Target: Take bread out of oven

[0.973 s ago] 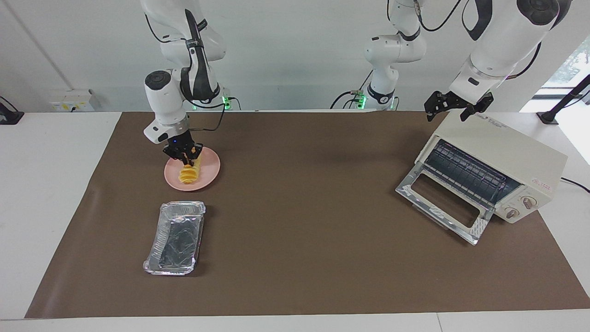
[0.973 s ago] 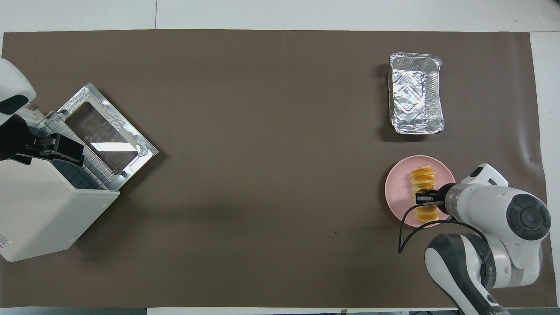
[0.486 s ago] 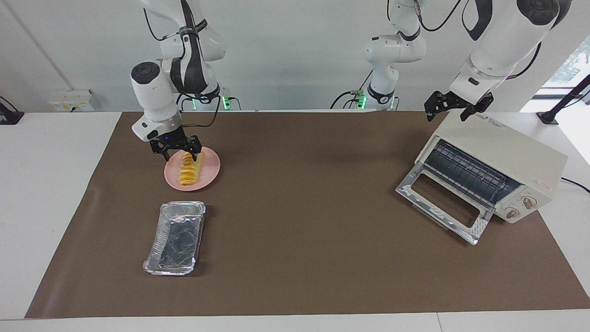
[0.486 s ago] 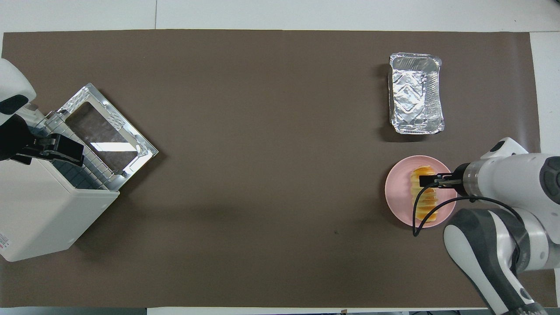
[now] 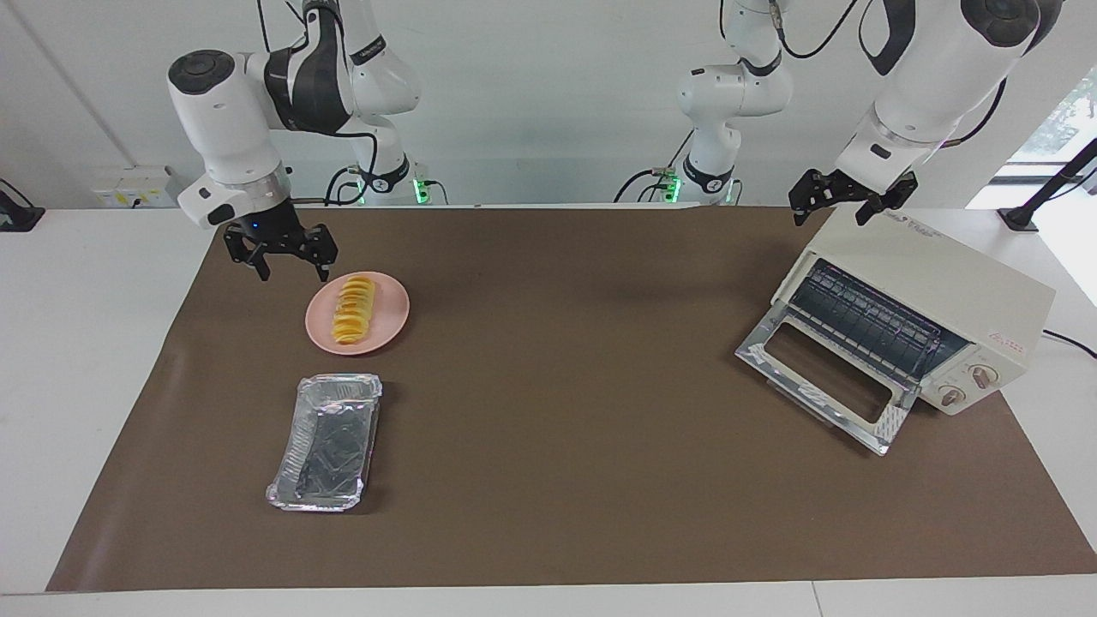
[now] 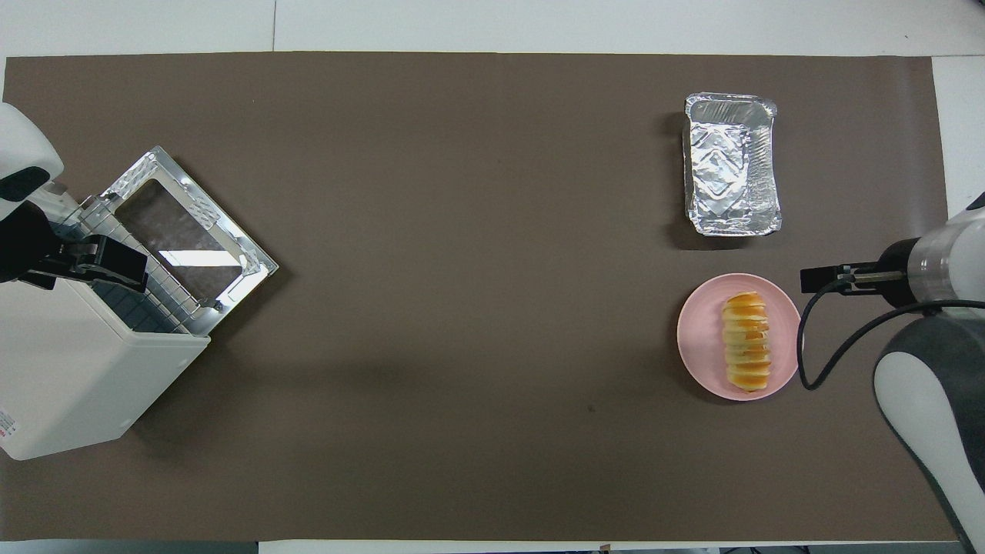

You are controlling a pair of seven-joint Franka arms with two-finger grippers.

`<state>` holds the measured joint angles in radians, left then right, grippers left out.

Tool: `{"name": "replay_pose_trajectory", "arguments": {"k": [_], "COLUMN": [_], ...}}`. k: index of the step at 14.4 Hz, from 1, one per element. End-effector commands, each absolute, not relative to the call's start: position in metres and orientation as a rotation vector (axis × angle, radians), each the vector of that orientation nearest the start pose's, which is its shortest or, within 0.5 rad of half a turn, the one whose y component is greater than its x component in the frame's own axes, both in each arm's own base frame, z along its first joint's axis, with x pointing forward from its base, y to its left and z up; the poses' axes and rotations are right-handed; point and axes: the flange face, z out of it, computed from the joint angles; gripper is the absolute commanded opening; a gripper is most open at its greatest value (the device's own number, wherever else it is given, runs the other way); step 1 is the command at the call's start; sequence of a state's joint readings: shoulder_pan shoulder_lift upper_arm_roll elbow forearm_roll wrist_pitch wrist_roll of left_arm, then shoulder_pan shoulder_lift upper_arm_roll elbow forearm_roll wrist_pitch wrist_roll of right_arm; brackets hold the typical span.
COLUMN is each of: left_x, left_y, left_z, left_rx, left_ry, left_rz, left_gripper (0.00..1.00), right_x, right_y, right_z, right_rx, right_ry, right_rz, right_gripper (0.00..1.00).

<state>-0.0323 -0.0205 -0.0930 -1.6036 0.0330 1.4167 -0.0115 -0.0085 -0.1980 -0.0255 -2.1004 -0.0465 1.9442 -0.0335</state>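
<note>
Brown matting covers the worktop, where the ridged golden-yellow bread [image 5: 352,308] lies on a round pink plate [image 5: 390,324], well apart from the cream-white toaster oven [image 5: 930,308], its door down. Right tool [image 5: 284,254] hangs spread and empty beside the plate; left tool [image 5: 842,199] waits empty over the oven, whose lowered door it could knock if it dropped.

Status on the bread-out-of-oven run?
Done: bread lies on the pink plate; oven door is down, rack bare. In hand: nothing; right gripper is open, raised beside the plate. Left gripper waits open over the oven. Left: possibly closing the door.
</note>
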Motion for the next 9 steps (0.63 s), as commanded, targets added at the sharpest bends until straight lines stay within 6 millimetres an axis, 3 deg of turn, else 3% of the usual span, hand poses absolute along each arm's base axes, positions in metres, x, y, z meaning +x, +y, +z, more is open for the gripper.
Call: {"name": "replay_pose_trajectory", "arguments": {"k": [1,5,9], "left_x": [0.518,0.518,0.518], "left_y": [-0.060,-0.060,-0.060], "left_z": [0.611,0.611,0.611], "left_rx": [-3.094,-3.094,-3.094], "left_ry": [0.175,0.175,0.175], "left_rz": [0.253,0.253,0.253], "left_gripper": [1.00,1.00,1.00], "right_x": [0.515,0.516,0.521], "right_y": [-0.041,-0.058,-0.072], "right_z": [0.558,0.602,0.612], "right_rx": [-3.183,-3.173,-3.159], "right_ry": [-0.129,-0.121,-0.081], "right_rz": [0.066,0.151,0.178], "right_gripper": [1.00,1.00,1.00]}}
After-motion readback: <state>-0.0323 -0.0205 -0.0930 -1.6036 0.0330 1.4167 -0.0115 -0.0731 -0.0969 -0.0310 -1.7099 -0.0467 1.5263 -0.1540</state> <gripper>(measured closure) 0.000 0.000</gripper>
